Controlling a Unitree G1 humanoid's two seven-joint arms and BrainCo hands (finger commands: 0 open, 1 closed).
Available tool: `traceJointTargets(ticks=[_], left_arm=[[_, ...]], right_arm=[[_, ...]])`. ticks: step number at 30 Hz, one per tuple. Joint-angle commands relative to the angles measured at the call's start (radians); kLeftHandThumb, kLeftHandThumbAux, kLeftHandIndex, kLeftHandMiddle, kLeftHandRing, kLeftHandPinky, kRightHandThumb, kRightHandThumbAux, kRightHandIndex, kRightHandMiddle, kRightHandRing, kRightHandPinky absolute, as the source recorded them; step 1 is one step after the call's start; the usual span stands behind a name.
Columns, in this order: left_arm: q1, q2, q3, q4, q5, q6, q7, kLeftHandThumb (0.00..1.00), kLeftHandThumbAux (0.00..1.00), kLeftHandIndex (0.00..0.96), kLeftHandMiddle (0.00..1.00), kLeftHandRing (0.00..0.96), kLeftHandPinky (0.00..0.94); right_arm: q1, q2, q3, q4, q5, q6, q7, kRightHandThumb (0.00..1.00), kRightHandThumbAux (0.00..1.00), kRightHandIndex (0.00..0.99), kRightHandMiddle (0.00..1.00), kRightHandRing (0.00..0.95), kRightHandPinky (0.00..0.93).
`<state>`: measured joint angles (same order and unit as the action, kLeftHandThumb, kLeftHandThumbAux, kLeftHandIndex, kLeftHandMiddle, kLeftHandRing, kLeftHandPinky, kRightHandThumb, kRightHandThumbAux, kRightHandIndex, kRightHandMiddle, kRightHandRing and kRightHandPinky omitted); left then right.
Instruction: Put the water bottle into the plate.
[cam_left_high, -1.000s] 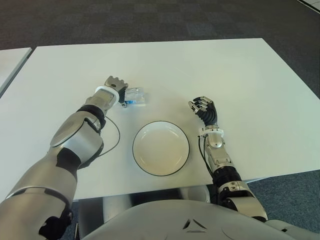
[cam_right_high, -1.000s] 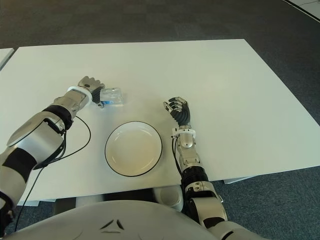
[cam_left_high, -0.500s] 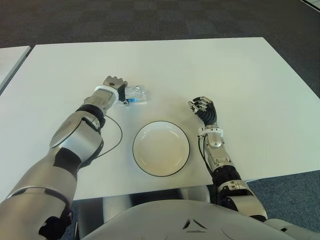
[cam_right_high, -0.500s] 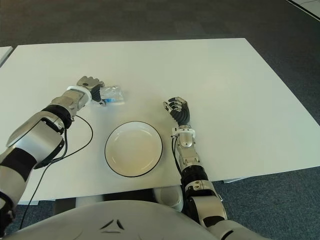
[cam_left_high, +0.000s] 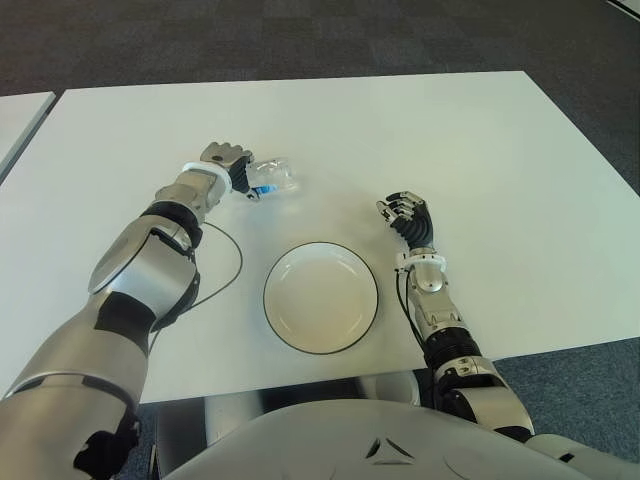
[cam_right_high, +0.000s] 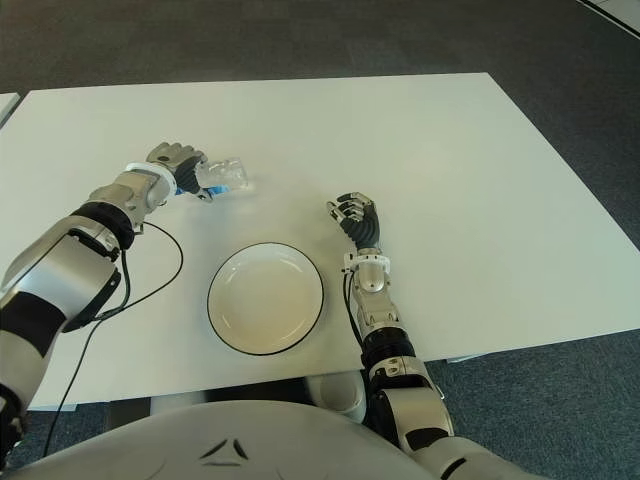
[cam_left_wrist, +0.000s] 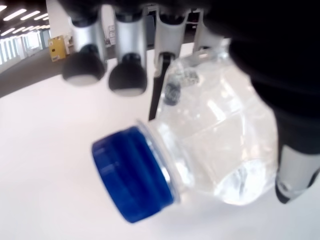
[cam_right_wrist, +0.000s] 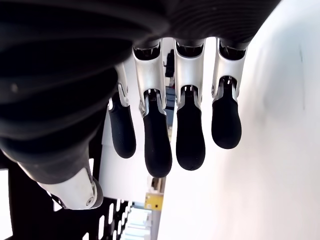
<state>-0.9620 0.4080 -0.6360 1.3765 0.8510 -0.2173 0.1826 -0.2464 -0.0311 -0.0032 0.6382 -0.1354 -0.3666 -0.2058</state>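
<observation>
A clear water bottle (cam_left_high: 272, 178) with a blue cap (cam_left_wrist: 132, 172) is held in my left hand (cam_left_high: 225, 160) at the far left of the white table (cam_left_high: 470, 140). In the left wrist view my fingers (cam_left_wrist: 127, 77) and thumb close around the bottle's body (cam_left_wrist: 215, 135). It appears raised a little off the table and tilted. The white plate (cam_left_high: 321, 298) with a dark rim lies nearer me, to the right of that hand, with nothing in it. My right hand (cam_left_high: 405, 213) shows just right of the plate, fingers (cam_right_wrist: 190, 135) relaxed and holding nothing.
A thin black cable (cam_left_high: 228, 272) loops on the table beside my left forearm, close to the plate's left edge. A second table's corner (cam_left_high: 15, 120) shows at far left. Dark carpet (cam_left_high: 300, 40) lies beyond the far edge.
My left hand has drawn the bottle up and away from the plate, toward the far left, and the bottle is now tilted. The right hand has stayed in place.
</observation>
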Motion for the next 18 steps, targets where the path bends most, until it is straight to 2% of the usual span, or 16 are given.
traceJointTargets(ticks=[1, 11, 18], left_arm=[[-0.062, 0.029, 0.015, -0.020, -0.012, -0.016, 0.036, 0.850, 0.666, 0.407, 0.557, 0.860, 0.869], [-0.101, 0.056, 0.024, -0.041, -0.014, -0.060, 0.066, 0.849, 0.666, 0.407, 0.554, 0.860, 0.862], [-0.116, 0.082, 0.020, -0.085, 0.002, -0.114, 0.140, 0.849, 0.666, 0.406, 0.551, 0.859, 0.860]], right_arm=[[-0.017, 0.002, 0.002, 0.022, -0.006, -0.001, -0.005, 0.709, 0.727, 0.434, 0.611, 0.637, 0.666], [-0.027, 0.000, -0.001, 0.045, 0.003, -0.014, 0.001, 0.709, 0.727, 0.434, 0.609, 0.635, 0.661], [-0.033, 0.004, -0.005, 0.055, 0.008, -0.014, 0.001, 0.709, 0.727, 0.434, 0.605, 0.631, 0.661]])
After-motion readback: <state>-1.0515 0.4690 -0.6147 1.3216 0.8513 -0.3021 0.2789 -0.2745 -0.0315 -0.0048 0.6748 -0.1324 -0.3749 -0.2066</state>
